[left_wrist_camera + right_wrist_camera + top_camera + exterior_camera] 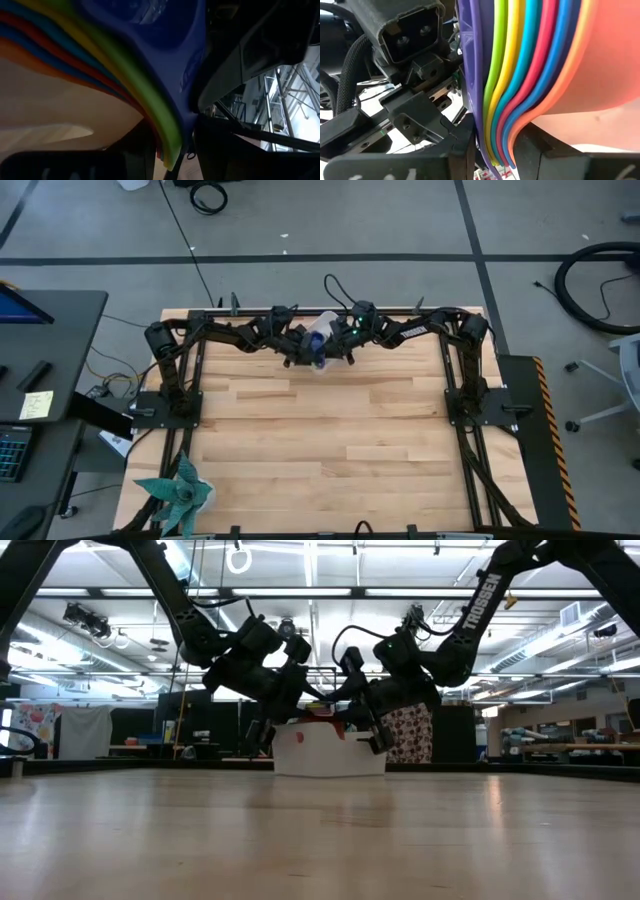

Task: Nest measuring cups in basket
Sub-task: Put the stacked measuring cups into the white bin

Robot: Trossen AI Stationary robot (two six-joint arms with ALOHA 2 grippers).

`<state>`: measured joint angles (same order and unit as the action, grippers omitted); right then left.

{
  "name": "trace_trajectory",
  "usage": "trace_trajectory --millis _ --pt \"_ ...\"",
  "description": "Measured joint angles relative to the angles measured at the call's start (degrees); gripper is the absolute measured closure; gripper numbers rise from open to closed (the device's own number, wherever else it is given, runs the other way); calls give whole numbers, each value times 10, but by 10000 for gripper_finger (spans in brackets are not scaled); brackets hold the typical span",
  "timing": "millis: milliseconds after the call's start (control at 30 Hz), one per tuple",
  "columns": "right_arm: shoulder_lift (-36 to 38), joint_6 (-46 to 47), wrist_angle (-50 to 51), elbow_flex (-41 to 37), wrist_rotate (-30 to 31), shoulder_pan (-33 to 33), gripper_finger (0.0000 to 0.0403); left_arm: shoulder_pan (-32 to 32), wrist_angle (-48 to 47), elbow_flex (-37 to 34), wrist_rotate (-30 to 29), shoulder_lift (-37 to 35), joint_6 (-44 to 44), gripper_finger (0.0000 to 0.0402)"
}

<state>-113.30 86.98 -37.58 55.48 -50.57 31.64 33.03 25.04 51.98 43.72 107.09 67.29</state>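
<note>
1. My left fingers [170, 150] pinched the handles of the nested measuring cups [150, 95].
2. My right fingers [492, 150] gripped the same stack's handles from the other side.
3. The stack hung over the white basket [329, 755] at the bench's [330, 440] far edge.

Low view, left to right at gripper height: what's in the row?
Left gripper → white basket on the table → right gripper. Both grippers hang at the basket's two ends. The nested measuring cups show only as a red sliver above the rim, so I leave them out of the order.
</note>
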Motion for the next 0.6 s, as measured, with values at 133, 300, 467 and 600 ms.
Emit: trace_trajectory --millis 133,300,467,600 --pt "0 0 -5 0 0 3 305 3 -1 0 -4 -1 1 294" --pt "-1 7 -2 0 0 3 280 4 -5 1 -14 -1 7 294" --pt "-2 19 2 0 19 3 246 4 -10 1 -40 -1 11 307" --pt "-2 19 1 0 19 5 242 4 -11 1 -43 -2 10 308"
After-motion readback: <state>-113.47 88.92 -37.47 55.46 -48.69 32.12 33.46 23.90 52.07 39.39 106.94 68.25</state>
